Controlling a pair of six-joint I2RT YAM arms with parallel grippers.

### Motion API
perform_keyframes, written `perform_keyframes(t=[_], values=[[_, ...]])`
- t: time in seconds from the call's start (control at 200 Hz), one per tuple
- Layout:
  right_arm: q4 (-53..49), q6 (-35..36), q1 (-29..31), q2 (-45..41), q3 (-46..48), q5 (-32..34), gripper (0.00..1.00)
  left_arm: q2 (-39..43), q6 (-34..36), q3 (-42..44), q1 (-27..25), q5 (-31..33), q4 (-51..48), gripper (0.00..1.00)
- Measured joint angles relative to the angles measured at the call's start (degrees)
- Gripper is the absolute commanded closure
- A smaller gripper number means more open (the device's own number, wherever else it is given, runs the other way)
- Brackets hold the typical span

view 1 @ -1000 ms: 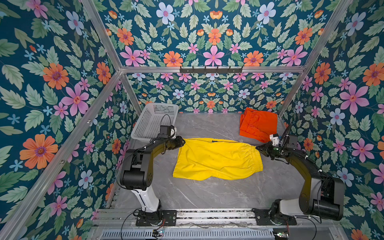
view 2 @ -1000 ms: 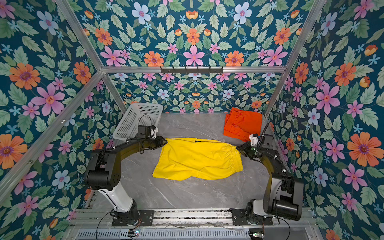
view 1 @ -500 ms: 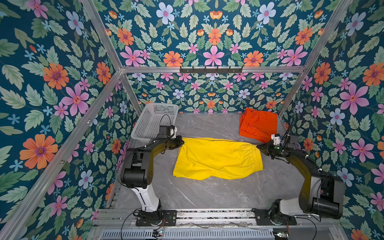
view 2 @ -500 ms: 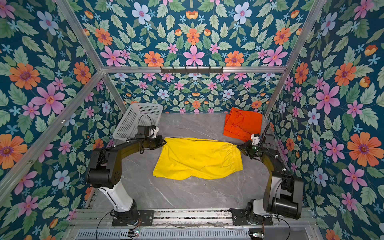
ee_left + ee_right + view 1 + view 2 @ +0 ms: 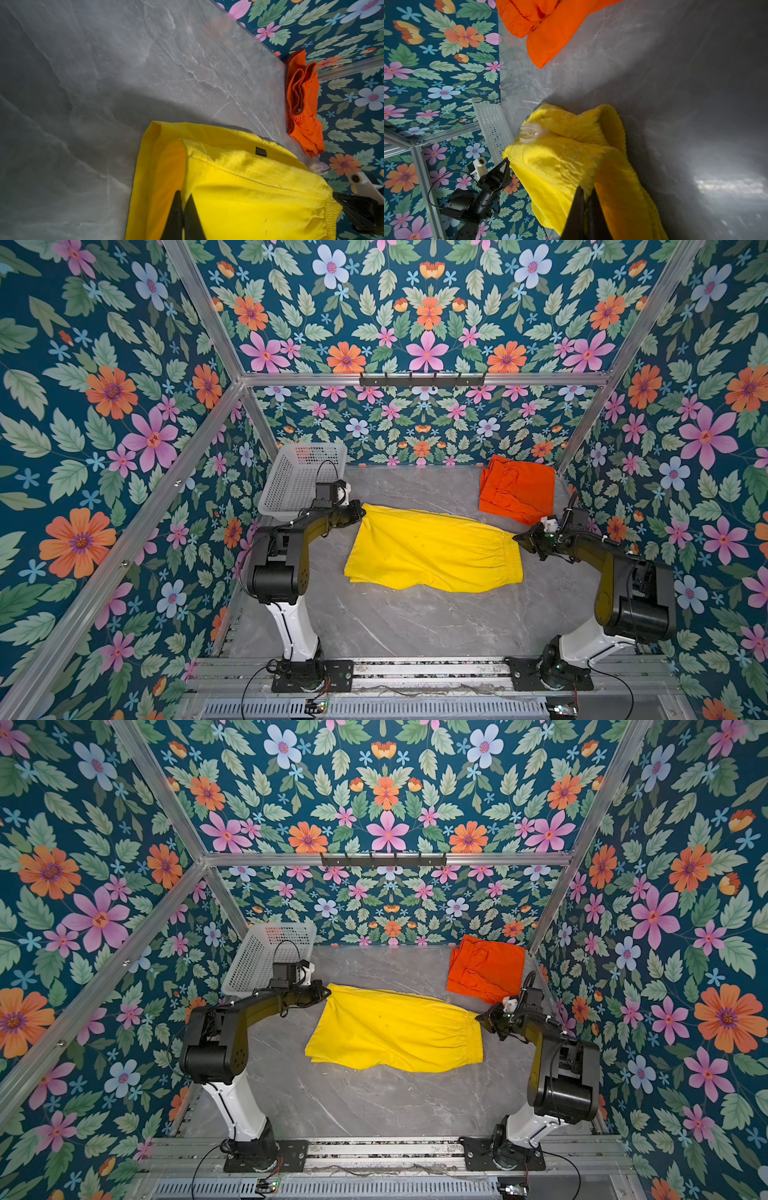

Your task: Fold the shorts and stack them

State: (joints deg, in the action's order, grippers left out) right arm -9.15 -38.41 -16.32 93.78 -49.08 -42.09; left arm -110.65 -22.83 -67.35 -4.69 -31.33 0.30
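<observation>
The yellow shorts (image 5: 432, 551) (image 5: 395, 1031) lie spread across the middle of the grey table, with the waistband at the right end. My left gripper (image 5: 360, 511) (image 5: 326, 992) is shut on their far left leg corner, and yellow cloth is pinched between its fingertips in the left wrist view (image 5: 184, 194). At the far right corner my right gripper (image 5: 517, 537) (image 5: 478, 1017) (image 5: 586, 190) is shut on the gathered waistband. The far edge runs stretched between the two grippers. The orange shorts (image 5: 517, 487) (image 5: 486, 967) lie folded at the back right, by the wall.
A white perforated basket (image 5: 291, 485) (image 5: 257, 961) stands at the back left, just behind my left wrist. Floral walls close in the table on three sides. Bare grey tabletop (image 5: 415, 626) stretches between the yellow shorts and the arm bases.
My left gripper has closed on the yellow shorts' leg corner. The far edge has drawn straighter between the grippers. The right gripper has kept its hold on the waistband.
</observation>
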Motion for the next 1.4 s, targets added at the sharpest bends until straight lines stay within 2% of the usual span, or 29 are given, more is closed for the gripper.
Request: perform_keyframes(t=[0.07,0.18,0.26,0.415,0.5,0.595,0.69,0.81,0.92,1.14,1.29,1.4], values=[[1.77,-0.35,0.0,2.14,-0.31,-0.26,0.84,-2.1,-0.02,-0.85,-0.07,0.46,-1.27,0.84],[3.3,-1.05,-0.22,3.15,-0.52,0.7,0.56,-3.13,-0.39,-2.45,-0.26,2.93,-1.4,0.7],[4.13,-1.03,0.2,0.37,-0.68,0.85,0.49,-1.6,-0.42,-2.6,-0.83,3.82,-1.42,0.61],[1.86,0.63,1.64,-9.77,-2.58,2.58,0.47,5.25,-0.11,-2.84,-2.69,4.74,-2.25,0.6],[-1.86,2.99,3.67,-15.69,-4.0,5.9,0.47,9.6,0.5,-2.99,-4.02,6.36,-3.76,0.6],[-5.64,5.66,8.94,-20.98,-4.81,9.73,0.47,14.49,1.29,-2.19,-6.97,8.02,-6.12,0.61],[-7.74,6.54,15.85,-22.82,-3.89,12.52,0.47,19.1,1.97,1.86,-10.64,8.94,-8.07,0.62],[-8.98,6.86,24.22,-21.14,-1.38,14.12,0.47,23.8,0.72,10.49,-13.2,10.82,-10.21,0.63],[-7.61,5.53,27.71,-17.4,1.36,15.02,0.48,27.17,-1.6,18.84,-14.19,10.91,-10.91,0.64],[-3.87,4.28,28.24,-8.55,2.75,14.64,0.48,28.39,-4.59,27.71,-14.53,11.98,-10.6,0.64],[-1.09,3.65,26.29,-2.64,3.17,14.58,0.48,27.3,-5.53,30.47,-14.49,13.38,-10.19,0.65],[0.46,2.54,24.06,-1.31,4.61,14.16,0.48,26.86,-6.01,31.06,-14.03,13.6,-9.05,0.66]])
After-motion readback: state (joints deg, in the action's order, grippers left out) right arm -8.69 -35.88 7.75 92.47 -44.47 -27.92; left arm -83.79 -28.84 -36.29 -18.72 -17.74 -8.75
